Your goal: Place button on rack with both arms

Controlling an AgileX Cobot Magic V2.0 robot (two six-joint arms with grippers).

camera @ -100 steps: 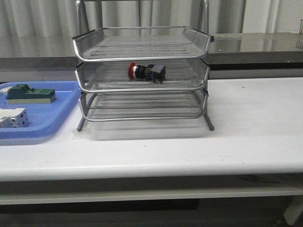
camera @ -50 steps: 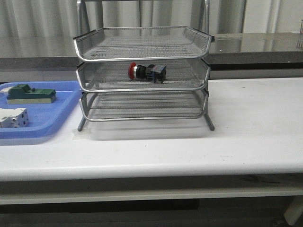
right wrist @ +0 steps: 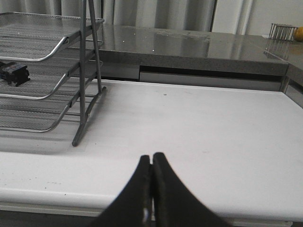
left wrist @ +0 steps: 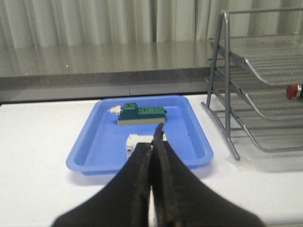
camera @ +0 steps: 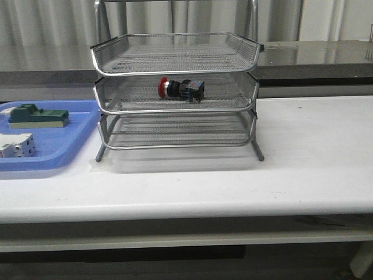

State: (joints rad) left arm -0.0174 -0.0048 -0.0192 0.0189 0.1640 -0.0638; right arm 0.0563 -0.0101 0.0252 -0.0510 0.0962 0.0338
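The rack (camera: 175,93) stood mid-bench (camera: 303,169), the button (camera: 180,88) lying in its middle tier. At its 9 o'clock sat a tray (camera: 52,154) holding 2 blocks.

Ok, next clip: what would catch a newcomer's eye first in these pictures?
The red-capped button lies on its side in the middle tier of the silver wire rack, which stands at the table's centre. To the rack's left, a blue tray holds a green block and a white block. Both pincers, left and right, are shut and empty, well clear of the rack.
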